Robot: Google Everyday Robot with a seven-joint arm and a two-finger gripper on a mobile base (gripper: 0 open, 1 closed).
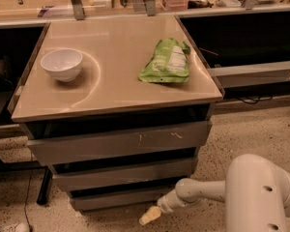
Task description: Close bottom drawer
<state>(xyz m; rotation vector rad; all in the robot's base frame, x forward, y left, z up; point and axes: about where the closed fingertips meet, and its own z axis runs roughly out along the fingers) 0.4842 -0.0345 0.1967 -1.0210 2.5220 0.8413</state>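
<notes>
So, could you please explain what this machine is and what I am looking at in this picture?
It is a mobile robot with one arm; the big white rounded shape at the lower right is part of it. There is only one camera view, looking down on a grey cabinet with three drawers. Where that camera is mounted is not known. On the cabinet's top are a white bowl and a green bag. The arm ends in a gripper, which is low near the floor, just in front of the right end of the bottom drawer. That is the drawer it is meant to close. I can see nothing held in the gripper.
</notes>
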